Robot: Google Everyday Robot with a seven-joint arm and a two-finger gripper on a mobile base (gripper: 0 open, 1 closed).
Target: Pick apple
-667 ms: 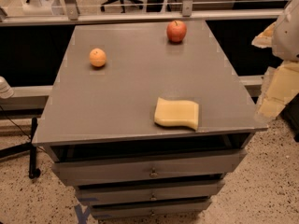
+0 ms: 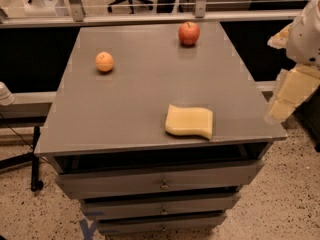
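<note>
Apple: the round red apple with a bit of yellow on it and a small dark stem (image 2: 189, 33) sits on the far part of the table top, a little right of the middle. Nothing is touching it.
Gripper: the pale yellow blocky gripper (image 2: 290, 91) hangs in the air off the right edge of the table, near the front right corner. It is well apart from the apple.
Gripper open or closed: open.
Arm: the white robot arm (image 2: 306, 29) comes in from the right side, above the gripper.
Table: the flat grey metal table top (image 2: 130, 104) is on a grey cabinet.
Drawers: three grey metal drawers (image 2: 160, 181) are stacked under the top, each with a small knob.
Orange fruit: the small round orange fruit (image 2: 104, 62) sits on the left side of the top, well apart from the apple.
Sponge: the soft yellow wavy-edged sponge (image 2: 189, 121) lies flat near the front edge, closest to the gripper.
Floor: the speckled stone floor (image 2: 280, 199) is under the cabinet.
</note>
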